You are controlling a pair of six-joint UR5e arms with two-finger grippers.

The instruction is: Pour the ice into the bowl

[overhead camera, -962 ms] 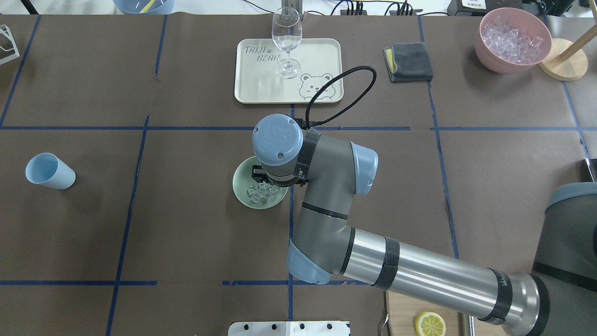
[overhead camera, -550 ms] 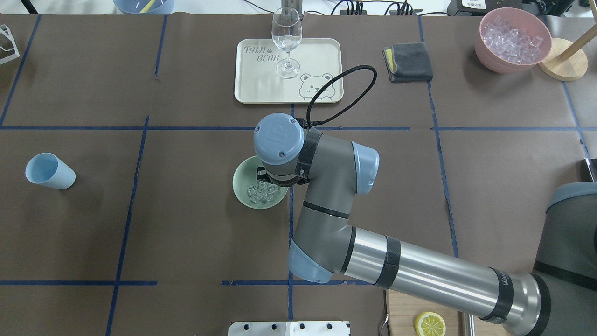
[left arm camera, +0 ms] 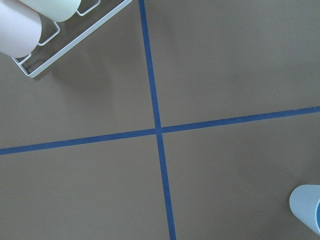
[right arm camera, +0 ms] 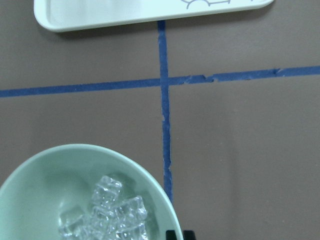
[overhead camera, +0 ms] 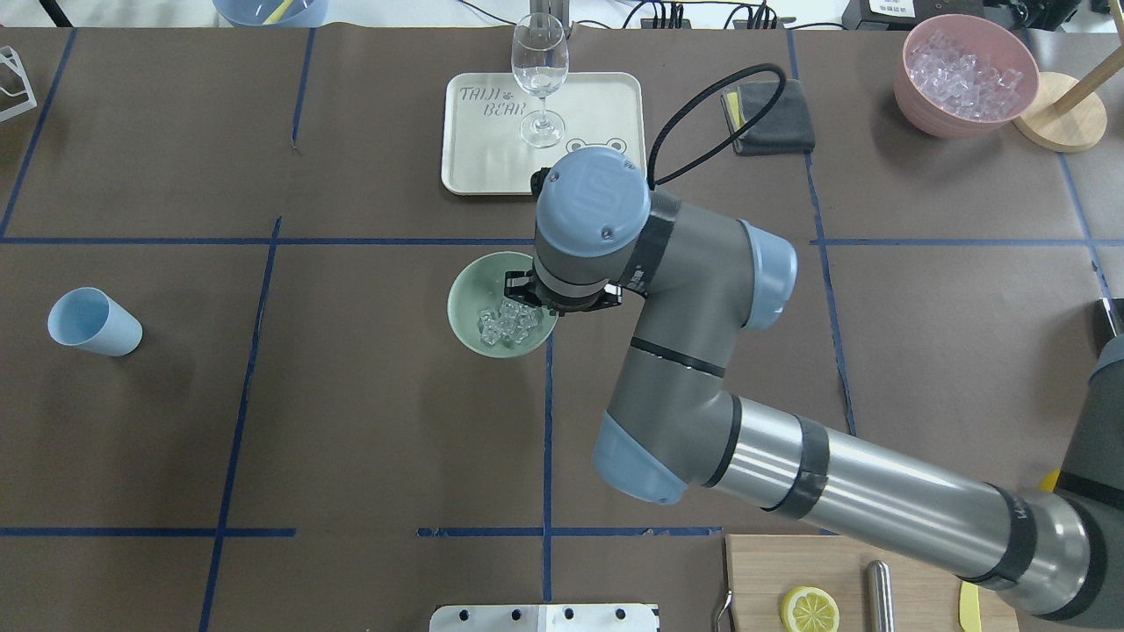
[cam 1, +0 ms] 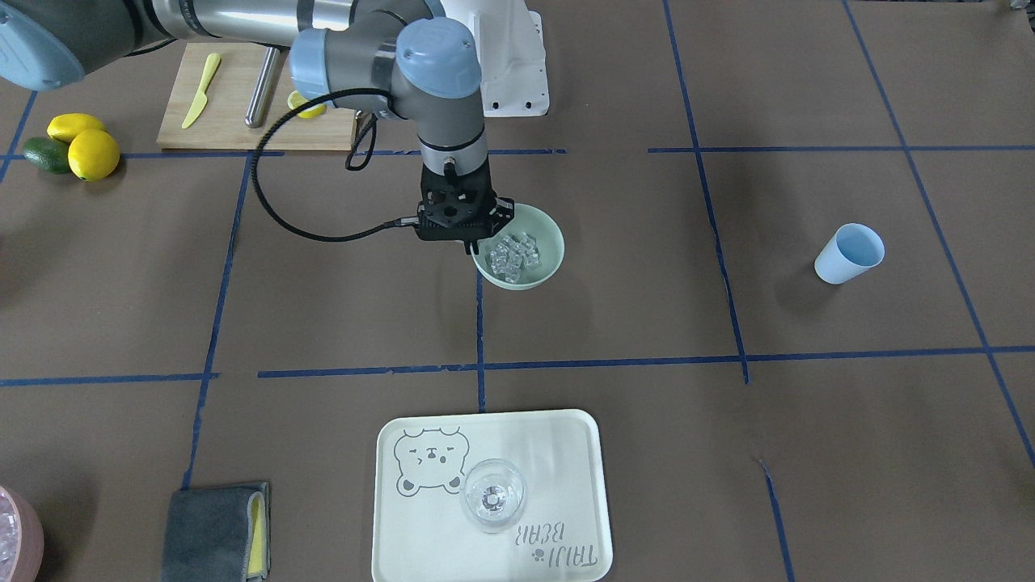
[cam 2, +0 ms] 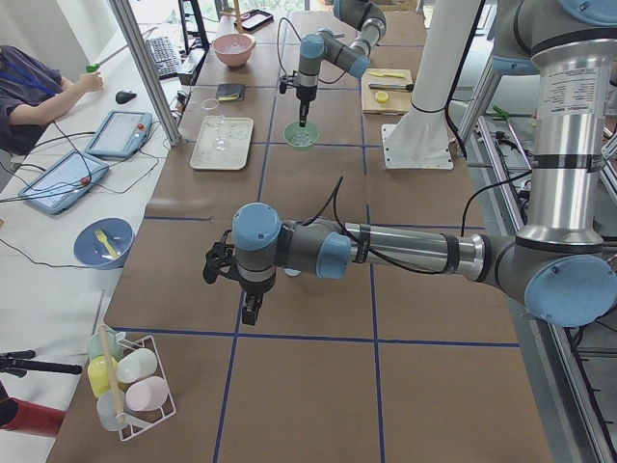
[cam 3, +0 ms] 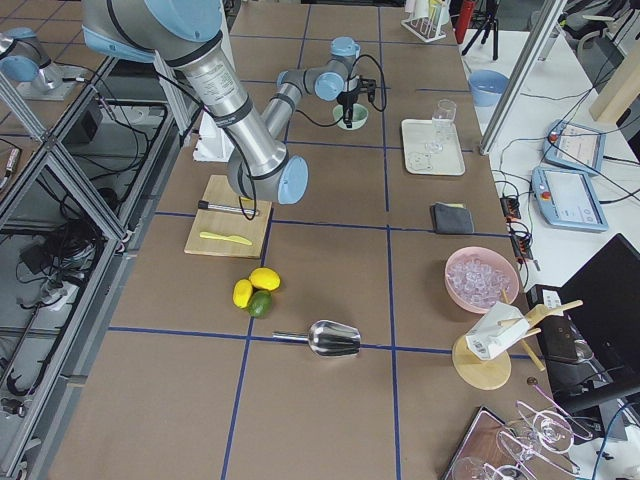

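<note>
The pale mint-green bowl point(overhead camera: 479, 298) sits near the table's middle, with the ice point(overhead camera: 505, 326) heaped inside as small clear cubes. My right gripper point(overhead camera: 527, 307) points straight down at the bowl's right rim and looks shut on it. In the right wrist view the dark fingertips point(right arm camera: 172, 234) sit close together right at the rim of the bowl point(right arm camera: 50, 170), beside the ice point(right arm camera: 107, 210). The front view shows the same grip point(cam 1: 473, 244) on the bowl point(cam 1: 546, 242). My left gripper point(cam 2: 251, 311) hangs over bare table; whether it is open or shut I cannot tell.
A blue cup point(overhead camera: 92, 322) stands upright at the left. Behind the bowl is a cream tray point(overhead camera: 597, 105) with a wine glass point(overhead camera: 539, 70). A grey cloth point(overhead camera: 771, 116) and a pink container of ice point(overhead camera: 964, 75) are at the back right. A cutting board point(overhead camera: 790, 570) is at the front right.
My right arm has risen and moved slightly away from the robot. The bowl with the ice has shifted with it toward the tray.
</note>
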